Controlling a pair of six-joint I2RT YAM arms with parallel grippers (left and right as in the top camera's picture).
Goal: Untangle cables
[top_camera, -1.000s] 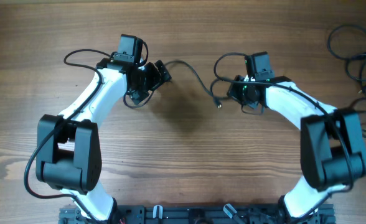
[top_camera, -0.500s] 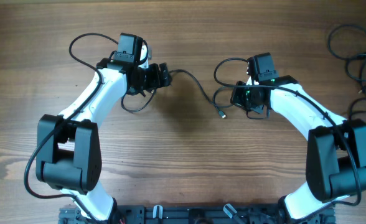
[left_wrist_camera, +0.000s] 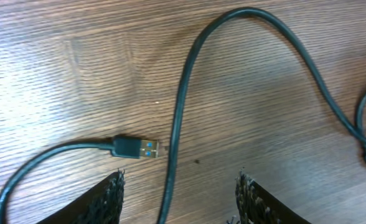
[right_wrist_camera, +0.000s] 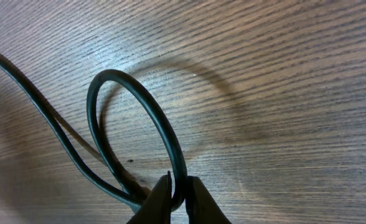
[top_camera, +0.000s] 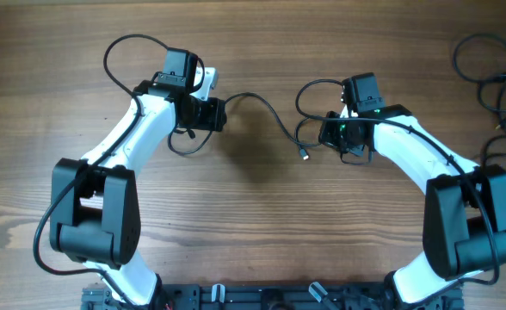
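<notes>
risk assessment. the cable lies on the table between the two arms. it arches from the left gripper across to the right gripper, with a small plug lying free near the right end. a separate heap of cables lies well apart, at the far right edge of the table.

probable faults:
1. a loop stands just ahead of the right gripper. if the arms draw apart along the cable, this loop is likely to tighten into a knot rather than open.
2. a usb plug lies just beside the left fingers. a closing stroke may catch the plug or its lead together with the run between the jaws. whether the plug belongs to the same cable cannot be told.
3. the right grip sits at the very fingertips, so a sideways pull could let the cable slip out.

gripper state. left gripper: fingers spread, one run of cable passing between them and touching neither finger as far as the wrist view shows. nothing is held. right gripper: fingertips pressed together on the cable at the foot of the loop, pinching it.
</notes>
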